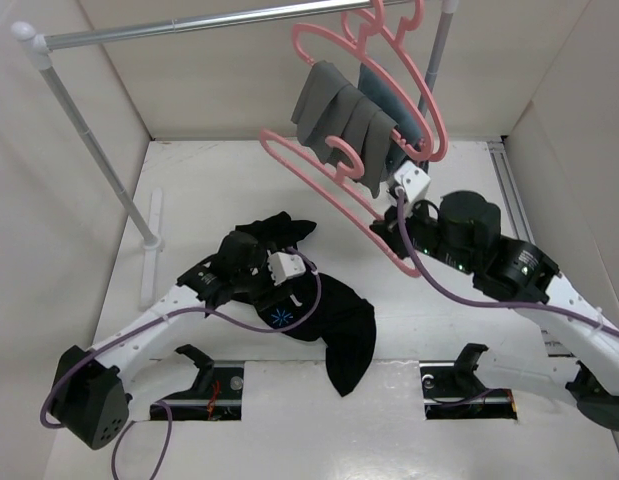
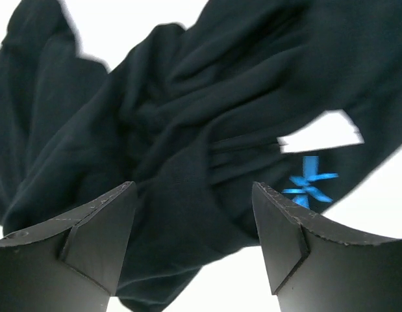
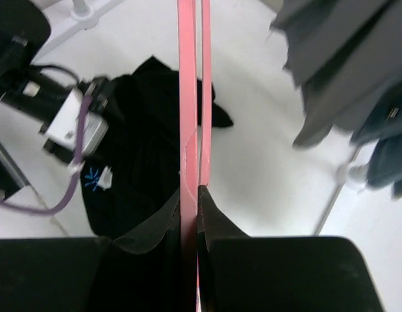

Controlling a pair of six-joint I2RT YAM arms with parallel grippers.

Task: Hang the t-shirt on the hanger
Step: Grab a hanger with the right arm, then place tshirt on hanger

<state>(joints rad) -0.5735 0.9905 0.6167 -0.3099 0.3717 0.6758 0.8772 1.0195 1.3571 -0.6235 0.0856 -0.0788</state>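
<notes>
The black t-shirt [image 1: 334,320] lies crumpled on the table, its light-blue star mark [image 1: 282,317] facing up. My left gripper [image 1: 261,285] hovers over the shirt's upper left part. In the left wrist view the gripper [image 2: 194,195] is open and empty, with the t-shirt [image 2: 188,130] under it and the star mark [image 2: 309,183] to the right. My right gripper [image 1: 394,235] is shut on the pink hanger [image 1: 319,185] and holds it tilted above the table. In the right wrist view the hanger [image 3: 188,97] runs straight up from the shut gripper [image 3: 195,195].
A metal rail [image 1: 189,25] spans the back on a slanted pole [image 1: 99,150] with a white foot [image 1: 149,250]. Two other pink hangers hang from the rail, one with grey cloth [image 1: 339,115] and one with blue cloth [image 1: 389,105], right behind the held hanger. White walls enclose the table.
</notes>
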